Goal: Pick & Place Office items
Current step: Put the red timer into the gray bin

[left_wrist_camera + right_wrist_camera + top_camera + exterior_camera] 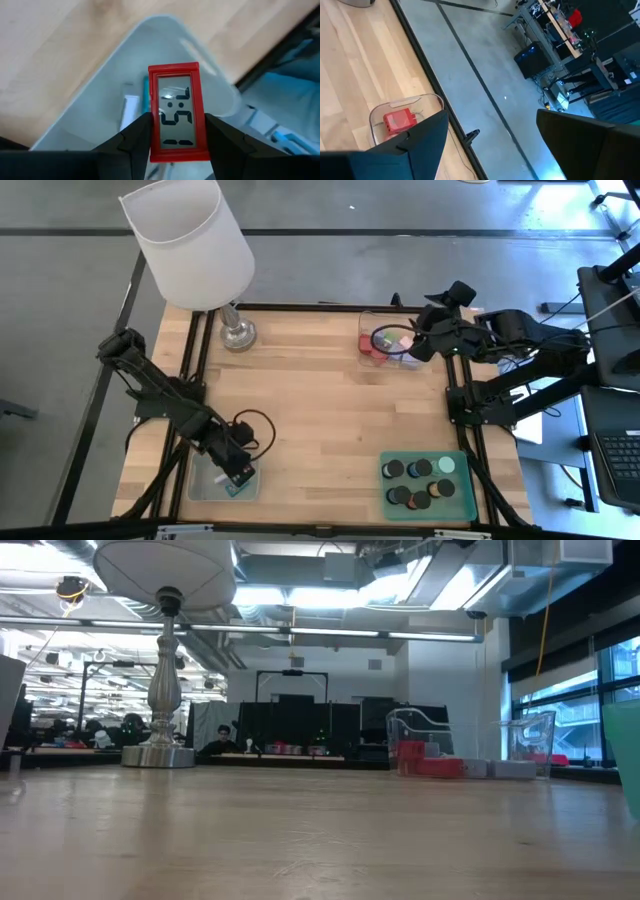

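Note:
My left gripper (240,470) is at the table's near left corner, over the grey tray (205,482), shut on a small red-framed digital clock (176,107). A white piece (129,111) and a teal piece (145,95) lie in the grey tray (95,90). My right gripper (422,338) hovers open by the clear tray (366,316) at the far right, which holds red (371,346) and lilac blocks (401,340). A red block (399,121) shows past the right gripper (492,125). Dark cylinders with coloured tops (410,480) sit in the green tray (466,506). My left gripper pinches the red clock by its two long side edges (152,131), on the half nearer the wrist. One finger (135,137) is on each side, and the display faces the camera. The fingers come from above, slanting down over the grey tray. The clock's far end hangs clear of the tray.
A large lamp with a white shade (190,240) stands on its metal base (237,333) at the far left, also seen as the lamp base (160,750). The middle of the wooden table (320,410) is bare. A black frame runs around the table's edges.

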